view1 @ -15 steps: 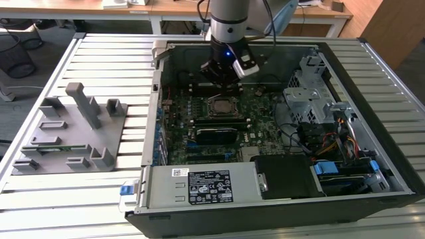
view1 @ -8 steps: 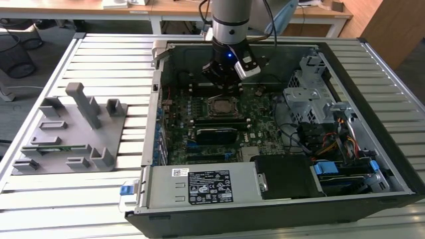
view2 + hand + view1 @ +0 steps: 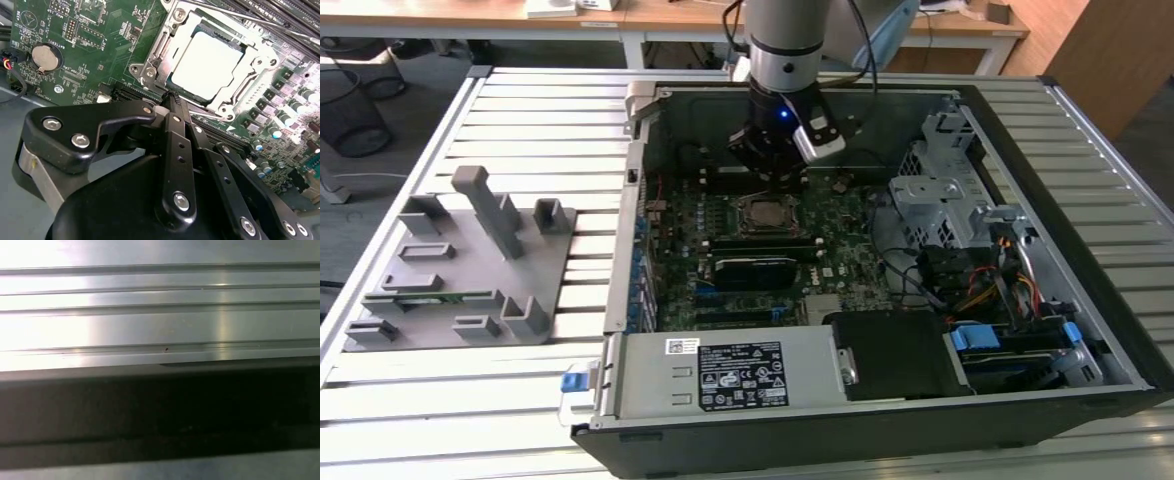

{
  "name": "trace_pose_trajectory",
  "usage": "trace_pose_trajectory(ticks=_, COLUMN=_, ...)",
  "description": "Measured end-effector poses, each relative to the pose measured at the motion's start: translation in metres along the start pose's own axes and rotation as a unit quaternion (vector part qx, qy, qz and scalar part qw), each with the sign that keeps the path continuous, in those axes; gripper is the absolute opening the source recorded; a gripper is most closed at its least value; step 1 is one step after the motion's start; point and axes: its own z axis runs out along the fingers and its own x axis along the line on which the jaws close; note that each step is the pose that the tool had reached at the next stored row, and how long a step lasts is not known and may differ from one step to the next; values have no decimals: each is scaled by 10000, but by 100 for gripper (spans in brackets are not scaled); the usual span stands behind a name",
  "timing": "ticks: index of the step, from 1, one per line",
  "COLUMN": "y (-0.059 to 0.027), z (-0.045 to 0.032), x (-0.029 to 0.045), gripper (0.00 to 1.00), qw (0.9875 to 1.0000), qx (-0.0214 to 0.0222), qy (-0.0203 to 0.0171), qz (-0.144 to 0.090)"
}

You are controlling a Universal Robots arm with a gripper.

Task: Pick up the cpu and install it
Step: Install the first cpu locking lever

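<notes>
The cpu (image 3: 209,66), a flat square chip with a pale shiny top, lies in the metal-framed socket (image 3: 150,72) on the green motherboard (image 3: 107,30). In the exterior view the cpu (image 3: 767,212) sits mid-board inside the open computer case (image 3: 1121,330). My gripper (image 3: 173,96) hangs just beside the socket's edge, its black fingers (image 3: 176,135) shut together with nothing between them. From the exterior view the gripper (image 3: 770,172) hovers just above the socket, on its far side.
A grey holder block (image 3: 467,260) stands on the slatted metal table (image 3: 160,320) at the exterior view's left. Inside the case are a power supply (image 3: 727,375), a drive cage (image 3: 947,195) and cables (image 3: 987,290). A coin battery (image 3: 46,56) sits on the board.
</notes>
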Motion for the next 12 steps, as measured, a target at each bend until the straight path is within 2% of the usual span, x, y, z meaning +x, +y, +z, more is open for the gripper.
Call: trace_pose_trajectory(ticks=12, y=4, z=52, x=-28, gripper=11, qw=10000, qx=-3, qy=0, qz=0)
